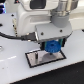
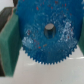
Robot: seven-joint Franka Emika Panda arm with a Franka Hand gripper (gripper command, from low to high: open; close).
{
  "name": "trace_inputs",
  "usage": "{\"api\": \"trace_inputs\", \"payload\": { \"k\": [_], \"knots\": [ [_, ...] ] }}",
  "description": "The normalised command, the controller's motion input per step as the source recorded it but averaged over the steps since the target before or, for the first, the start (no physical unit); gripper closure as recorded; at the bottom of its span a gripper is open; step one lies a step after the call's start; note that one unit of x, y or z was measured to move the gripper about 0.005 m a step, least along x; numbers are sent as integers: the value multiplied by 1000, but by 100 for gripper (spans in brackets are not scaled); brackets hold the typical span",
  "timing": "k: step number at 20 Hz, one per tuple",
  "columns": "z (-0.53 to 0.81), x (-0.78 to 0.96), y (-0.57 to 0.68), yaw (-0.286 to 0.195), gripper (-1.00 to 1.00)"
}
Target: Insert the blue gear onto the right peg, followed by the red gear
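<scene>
My gripper [image 1: 52, 46] is shut on the blue gear [image 1: 51, 48] and holds it low over the black-rimmed white plate [image 1: 34, 60]. In the wrist view the blue gear [image 2: 45, 47] fills most of the picture, flat and toothed, between my green fingers [image 2: 8, 44]. A thin grey pin, the right peg [image 2: 49, 30], shows in the gear's central hub hole. I cannot tell how far down the peg the gear sits. The left peg is in sight beside the gear in the exterior view. The red gear is out of view.
The plate lies on a white table [image 1: 12, 70]. A black cable [image 1: 14, 36] runs along the arm at the exterior view's left. The arm's white body [image 1: 37, 15] fills the upper part of the exterior view.
</scene>
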Motion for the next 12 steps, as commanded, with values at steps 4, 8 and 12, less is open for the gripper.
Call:
{"api": "trace_inputs", "payload": {
  "k": [4,8,12],
  "knots": [
    [214,79,-18,0,100],
    [12,64,-13,0,100],
    [-15,160,-41,0,100]
  ]
}}
